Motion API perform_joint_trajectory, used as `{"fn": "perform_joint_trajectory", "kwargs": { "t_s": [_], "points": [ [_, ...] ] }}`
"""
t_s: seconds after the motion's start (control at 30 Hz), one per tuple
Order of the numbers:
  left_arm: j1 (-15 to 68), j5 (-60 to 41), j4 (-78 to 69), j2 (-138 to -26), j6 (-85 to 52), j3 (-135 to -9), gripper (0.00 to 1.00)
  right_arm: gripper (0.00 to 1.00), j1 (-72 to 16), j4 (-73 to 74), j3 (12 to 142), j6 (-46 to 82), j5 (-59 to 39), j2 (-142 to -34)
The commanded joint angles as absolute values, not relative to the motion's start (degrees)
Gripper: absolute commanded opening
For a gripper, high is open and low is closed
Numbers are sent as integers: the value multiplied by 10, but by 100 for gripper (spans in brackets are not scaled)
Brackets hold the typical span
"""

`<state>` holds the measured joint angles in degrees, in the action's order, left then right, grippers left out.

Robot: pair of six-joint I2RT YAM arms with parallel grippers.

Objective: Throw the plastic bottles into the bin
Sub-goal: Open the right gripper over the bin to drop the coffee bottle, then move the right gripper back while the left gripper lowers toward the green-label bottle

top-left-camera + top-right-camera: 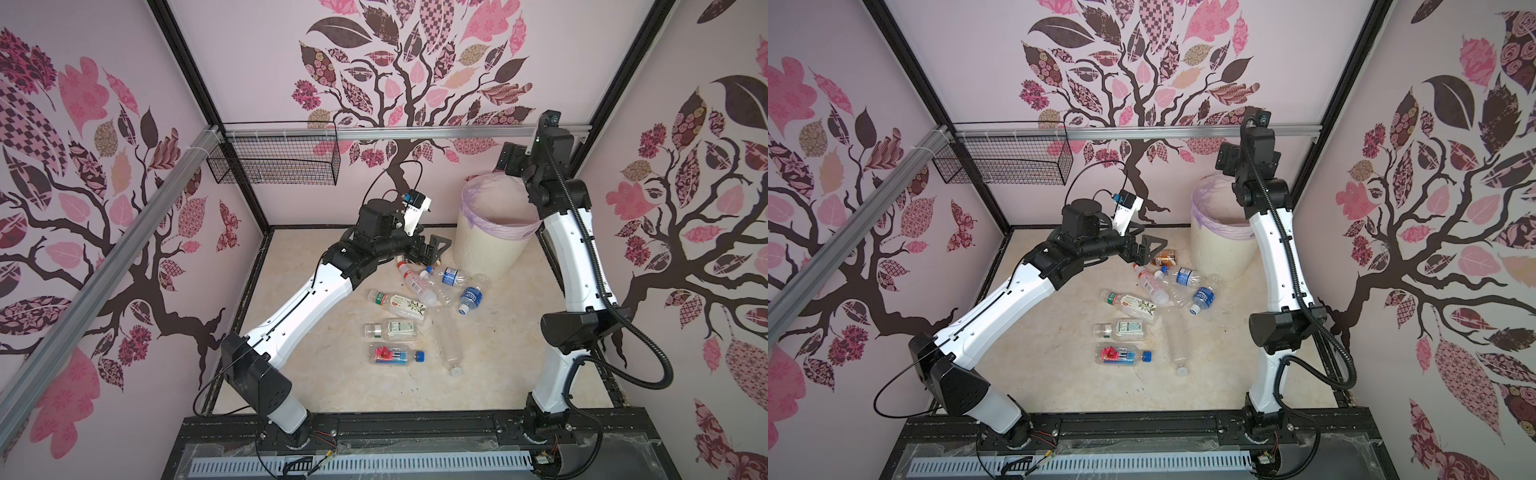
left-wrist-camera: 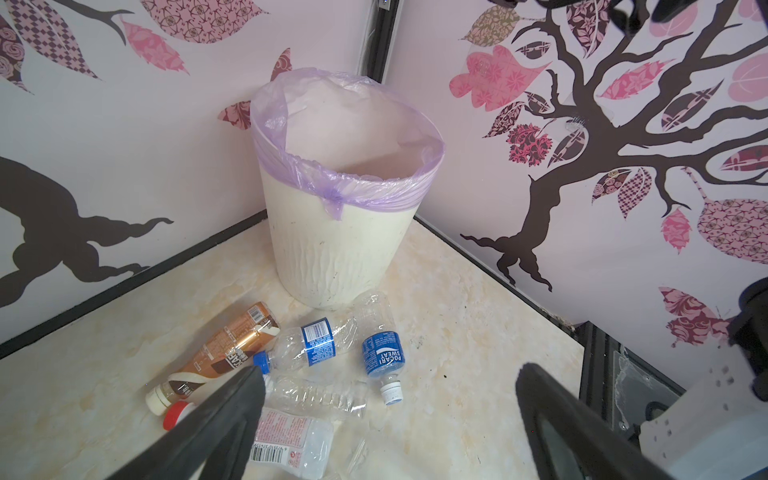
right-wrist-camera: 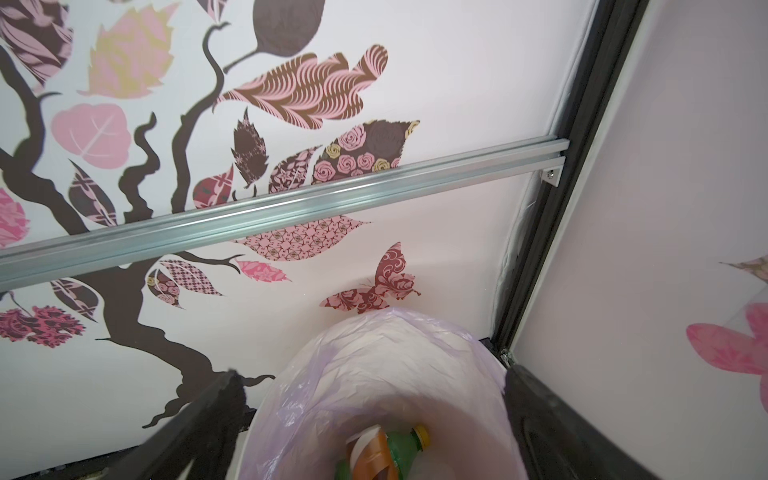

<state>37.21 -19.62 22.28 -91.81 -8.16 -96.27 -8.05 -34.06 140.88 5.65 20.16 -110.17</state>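
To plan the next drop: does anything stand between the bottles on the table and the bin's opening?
Yes: the right gripper hangs open above the mouth of the bin, and its arm passes over the rim.

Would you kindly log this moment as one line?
right jaws open over bin; left jaws open high above bottles; green bottle in bin; more bottles on floor
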Motion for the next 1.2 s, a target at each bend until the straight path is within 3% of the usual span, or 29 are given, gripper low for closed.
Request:
{"fn": "perform_joint_trajectory", "kwargs": {
  "t_s": [0.0,0.4,0.63,0.9,1.17],
  "points": [
    [370,-195,213,-903,-83,-942,98,100,-80,-341,1429,65,193,-1075],
    [366,-154,218,-910,-118,-943,98,99,-85,-362,1398,96,145,-1048],
    [308,-157,223,-893,-234,-892,98,99,-153,-289,1225,81,158,-970],
    [262,-90,344,-874,-314,-838,98,100,-252,-215,997,76,170,-893],
    [191,-168,315,-860,-445,-715,98,99,-331,-163,825,95,167,-845]
  ]
}}
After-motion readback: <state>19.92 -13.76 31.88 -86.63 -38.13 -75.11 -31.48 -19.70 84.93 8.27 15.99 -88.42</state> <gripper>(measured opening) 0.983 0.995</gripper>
